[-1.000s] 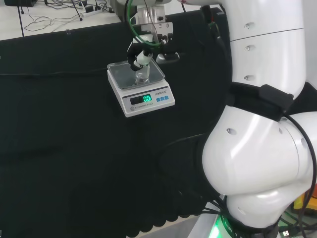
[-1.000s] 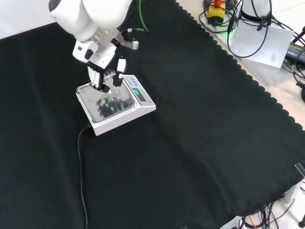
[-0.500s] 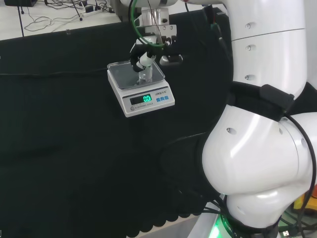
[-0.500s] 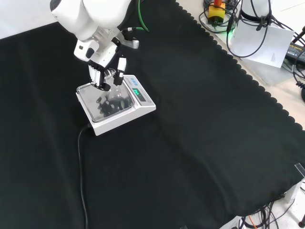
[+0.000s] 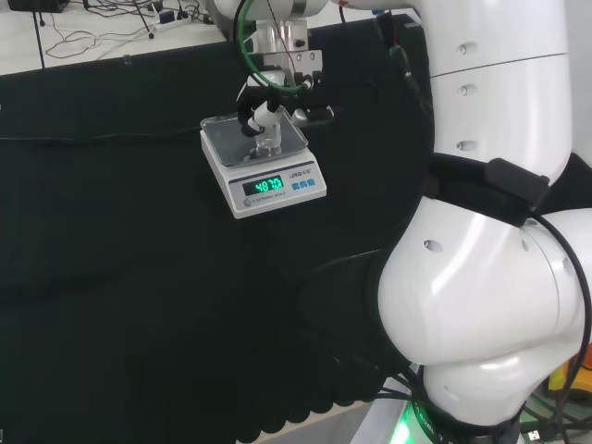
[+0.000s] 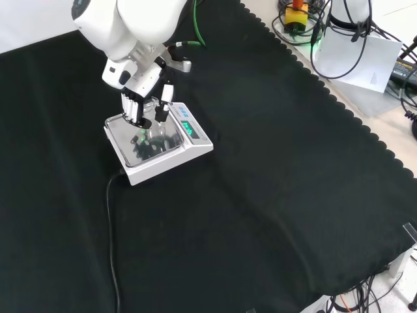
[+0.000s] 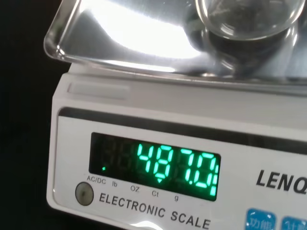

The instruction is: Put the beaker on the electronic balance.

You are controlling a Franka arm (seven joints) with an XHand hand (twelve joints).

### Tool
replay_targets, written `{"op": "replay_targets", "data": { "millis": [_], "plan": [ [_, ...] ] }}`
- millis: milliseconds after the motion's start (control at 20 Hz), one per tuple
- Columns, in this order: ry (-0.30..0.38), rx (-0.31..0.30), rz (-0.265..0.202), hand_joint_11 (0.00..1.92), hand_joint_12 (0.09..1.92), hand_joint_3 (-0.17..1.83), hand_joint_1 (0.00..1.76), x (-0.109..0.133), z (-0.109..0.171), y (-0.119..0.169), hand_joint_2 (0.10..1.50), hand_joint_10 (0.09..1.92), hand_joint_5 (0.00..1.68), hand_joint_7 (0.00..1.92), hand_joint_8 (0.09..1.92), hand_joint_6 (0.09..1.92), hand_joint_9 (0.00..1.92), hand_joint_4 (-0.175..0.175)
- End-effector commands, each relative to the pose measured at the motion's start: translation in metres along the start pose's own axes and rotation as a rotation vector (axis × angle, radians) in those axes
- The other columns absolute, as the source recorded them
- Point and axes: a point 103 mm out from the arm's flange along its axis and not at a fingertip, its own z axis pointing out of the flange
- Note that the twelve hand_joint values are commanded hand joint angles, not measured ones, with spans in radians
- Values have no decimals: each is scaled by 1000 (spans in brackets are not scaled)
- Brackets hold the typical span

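Resting beaker [image 5: 266, 145] now registers on balance [image 5: 264, 171].

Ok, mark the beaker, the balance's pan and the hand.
beaker [image 7: 245, 19]: wrist view, on its clear round rim.
balance's pan [image 6: 124, 134]: front view, bare steel near its left edge.
hand [image 6: 140, 81]: front view, on its palm.

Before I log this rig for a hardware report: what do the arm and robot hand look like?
Glossy white rounded arm links with black joint bands; a green cable loops near the wrist. The black-and-white robot hand has white segments and dark fingertips.
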Motion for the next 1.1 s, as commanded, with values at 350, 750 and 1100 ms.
{"op": "replay_targets", "data": {
  "millis": [350,750,1100],
  "plan": [
    [2,12,-8,881,1023,-45,1098,-5,-2,-9,1194,844,732,560,931,1197,793,-162],
    [-100,29,29,303,1392,-175,917,4,-1,-12,1002,814,412,282,768,804,378,-40],
    [-136,39,21,9,514,-155,807,9,-3,-11,893,115,237,22,426,424,16,-11]
  ]
}}
